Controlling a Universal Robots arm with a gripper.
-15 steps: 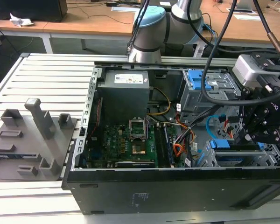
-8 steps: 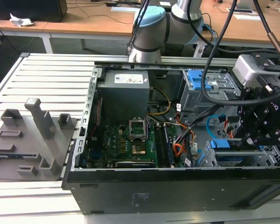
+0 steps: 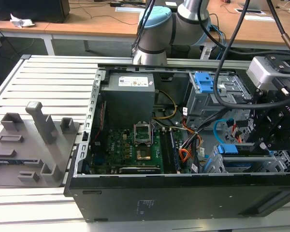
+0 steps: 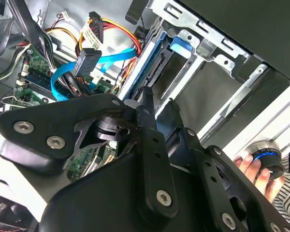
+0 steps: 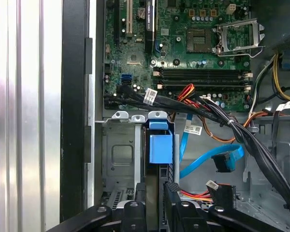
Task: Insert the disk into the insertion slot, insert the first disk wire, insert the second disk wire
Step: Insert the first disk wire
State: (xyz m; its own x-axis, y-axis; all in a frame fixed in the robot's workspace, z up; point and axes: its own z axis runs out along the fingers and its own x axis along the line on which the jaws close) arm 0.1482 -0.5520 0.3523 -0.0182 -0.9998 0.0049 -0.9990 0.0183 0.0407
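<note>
The disk [image 5: 160, 147] stands on edge in its blue carrier, seated in the insertion slot [image 5: 118, 154], a silver perforated cage. In the exterior view the disk [image 3: 229, 149] sits in the slot [image 3: 251, 162] at the case's right end. My gripper [image 5: 156, 193] hovers right at the disk's near edge, fingers slightly apart with an empty gap in the second wrist view [image 4: 159, 104]. The first disk wire [image 5: 203, 195], orange-red with a black plug, lies loose beside the slot. The second disk wire [image 5: 208, 162], light blue, loops free with its plug hanging.
The open computer case holds a green motherboard [image 3: 135, 145], a power supply [image 3: 128, 96] and a taller grey cage with a blue latch [image 3: 203, 82]. Thick black cables [image 5: 251, 140] cross beside the slot. A grey fixture block [image 3: 34, 140] lies at the exterior view's left. A person's hand [image 4: 251, 166] rests on a knob.
</note>
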